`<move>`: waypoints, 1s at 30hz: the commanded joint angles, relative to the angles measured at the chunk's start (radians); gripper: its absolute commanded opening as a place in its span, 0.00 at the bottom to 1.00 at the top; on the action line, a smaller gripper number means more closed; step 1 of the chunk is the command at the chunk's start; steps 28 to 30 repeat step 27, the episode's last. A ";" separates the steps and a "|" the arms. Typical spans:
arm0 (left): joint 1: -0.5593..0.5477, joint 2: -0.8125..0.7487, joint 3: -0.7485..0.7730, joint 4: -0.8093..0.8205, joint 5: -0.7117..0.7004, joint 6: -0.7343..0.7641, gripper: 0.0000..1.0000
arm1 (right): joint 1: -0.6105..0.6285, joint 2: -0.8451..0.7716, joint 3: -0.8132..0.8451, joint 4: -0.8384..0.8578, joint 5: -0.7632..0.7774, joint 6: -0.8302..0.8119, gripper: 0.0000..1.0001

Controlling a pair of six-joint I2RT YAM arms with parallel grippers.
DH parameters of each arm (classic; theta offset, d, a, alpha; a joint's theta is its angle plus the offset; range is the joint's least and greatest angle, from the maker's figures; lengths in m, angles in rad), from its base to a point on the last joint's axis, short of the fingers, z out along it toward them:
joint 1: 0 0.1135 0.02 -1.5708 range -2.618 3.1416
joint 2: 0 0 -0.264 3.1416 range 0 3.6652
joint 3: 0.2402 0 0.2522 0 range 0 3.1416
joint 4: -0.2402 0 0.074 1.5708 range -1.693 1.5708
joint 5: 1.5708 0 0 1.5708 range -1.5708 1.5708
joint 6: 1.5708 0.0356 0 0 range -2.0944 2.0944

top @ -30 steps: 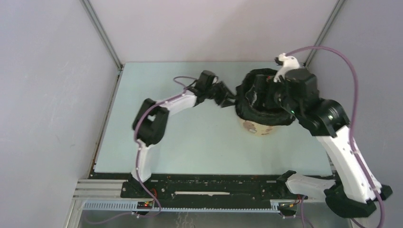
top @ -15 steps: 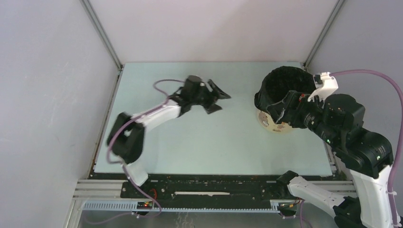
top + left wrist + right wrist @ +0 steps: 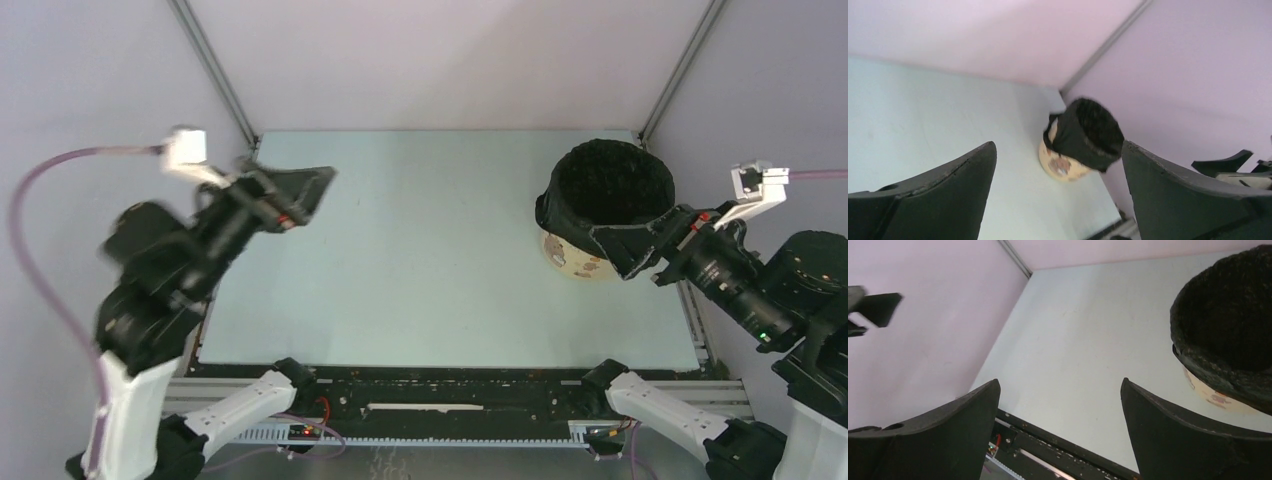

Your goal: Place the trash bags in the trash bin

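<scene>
The trash bin (image 3: 572, 262), a pale yellow bucket with cartoon pictures, stands upright at the table's right side. A black trash bag (image 3: 608, 190) lines it, with its film folded down over the rim. My left gripper (image 3: 300, 195) hangs open in the air at the table's far left edge, well away from the bin. My right gripper (image 3: 645, 240) is open just right of the bin, its fingertips high in the air, well clear of the bag. The left wrist view shows the bin (image 3: 1064, 166) and bag (image 3: 1090, 132) far off between its empty fingers. In the right wrist view the bag (image 3: 1228, 335) is at the right.
Grey enclosure walls with metal corner posts (image 3: 215, 75) close in the table (image 3: 420, 260) on three sides. A black rail (image 3: 440, 395) with the arm bases runs along the near edge. A purple cable (image 3: 60, 170) loops from the left wrist.
My left gripper opened and swung from beside the bin to the far left. My right arm drew back from over the bin to its right. The bin shifted right, then stayed.
</scene>
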 commanded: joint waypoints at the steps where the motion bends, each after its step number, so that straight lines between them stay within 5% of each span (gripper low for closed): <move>1: -0.001 -0.051 0.151 -0.140 -0.175 0.205 1.00 | 0.000 0.035 0.052 0.020 -0.030 0.019 1.00; 12: -0.001 -0.124 0.289 -0.176 -0.335 0.378 1.00 | -0.001 0.084 0.143 0.042 -0.040 0.008 1.00; 30: -0.001 -0.150 0.256 -0.211 -0.335 0.345 1.00 | -0.001 0.064 0.092 0.035 -0.029 0.039 1.00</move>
